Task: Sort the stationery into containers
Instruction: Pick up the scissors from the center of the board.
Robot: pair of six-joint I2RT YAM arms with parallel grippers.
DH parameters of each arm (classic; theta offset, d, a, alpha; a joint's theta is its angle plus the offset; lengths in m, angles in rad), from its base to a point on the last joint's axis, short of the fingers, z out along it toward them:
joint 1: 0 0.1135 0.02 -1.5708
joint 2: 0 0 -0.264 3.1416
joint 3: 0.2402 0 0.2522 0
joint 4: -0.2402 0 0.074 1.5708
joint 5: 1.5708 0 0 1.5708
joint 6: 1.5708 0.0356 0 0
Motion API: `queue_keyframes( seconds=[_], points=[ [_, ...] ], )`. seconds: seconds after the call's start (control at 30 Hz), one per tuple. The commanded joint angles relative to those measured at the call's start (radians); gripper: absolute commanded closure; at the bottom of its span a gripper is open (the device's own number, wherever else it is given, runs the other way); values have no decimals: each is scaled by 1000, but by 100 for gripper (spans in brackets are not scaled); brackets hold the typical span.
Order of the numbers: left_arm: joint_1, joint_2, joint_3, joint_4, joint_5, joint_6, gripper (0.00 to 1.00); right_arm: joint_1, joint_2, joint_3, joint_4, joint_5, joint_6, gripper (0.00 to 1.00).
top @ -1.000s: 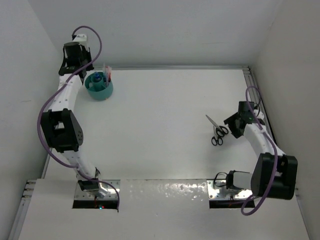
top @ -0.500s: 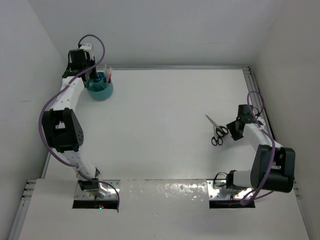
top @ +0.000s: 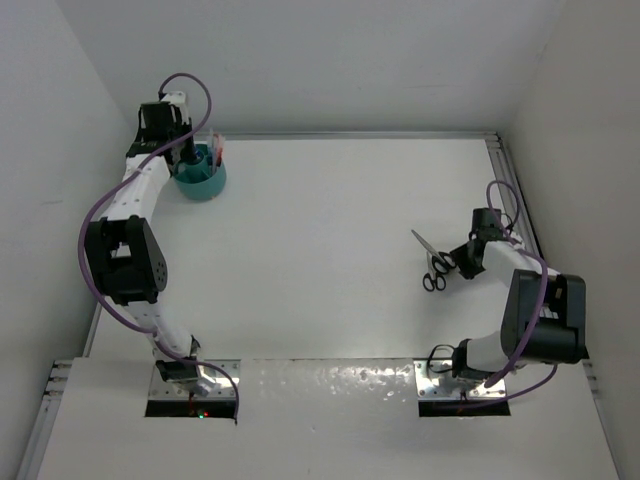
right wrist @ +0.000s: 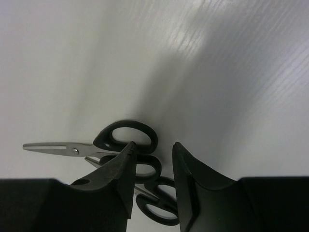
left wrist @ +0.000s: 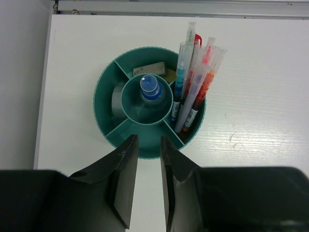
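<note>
At the far left corner of the table (top: 320, 300), the left gripper (left wrist: 147, 140) hung over the near rim of the tub (left wrist: 104, 87), its jaws a narrow gap apart with nothing between them. The tub already held the pens (left wrist: 193, 92) in the right-hand compartment, the bottle (left wrist: 149, 87) in the middle well, the eraser (left wrist: 149, 69) at the back and the tape roll (left wrist: 117, 99) on the left. The near compartment looked free.

Well apart from all that, near the right edge, the scissors (right wrist: 128, 135) lay flat. The right gripper (right wrist: 153, 147) sat low over the black handles, jaws apart and not yet clamped. One finger covered part of a loop, and contact could not be told.

The step in hand was probably the pickup. It would go best with the fingers straddling the handles near the pivot. A square squeeze should stop the blades swinging, and a level lift should follow. The left arm should clear the tub before delivery.
</note>
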Motion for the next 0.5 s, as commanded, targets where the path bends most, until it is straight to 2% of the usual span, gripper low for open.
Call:
queue_keyframes(
  seconds=[0.0, 0.37, 0.47],
  points=[
    [-7, -35, 6, 21, -3, -15, 77, -9, 9, -2, 48, -7, -3, 64],
    [-10, -39, 24, 13, 1, -27, 76, -36, 129, 12, 48, -56, -49, 66],
    [-8, -41, 29, 12, 1, -27, 77, -36, 124, 6, 48, -47, -63, 73]
  ],
)
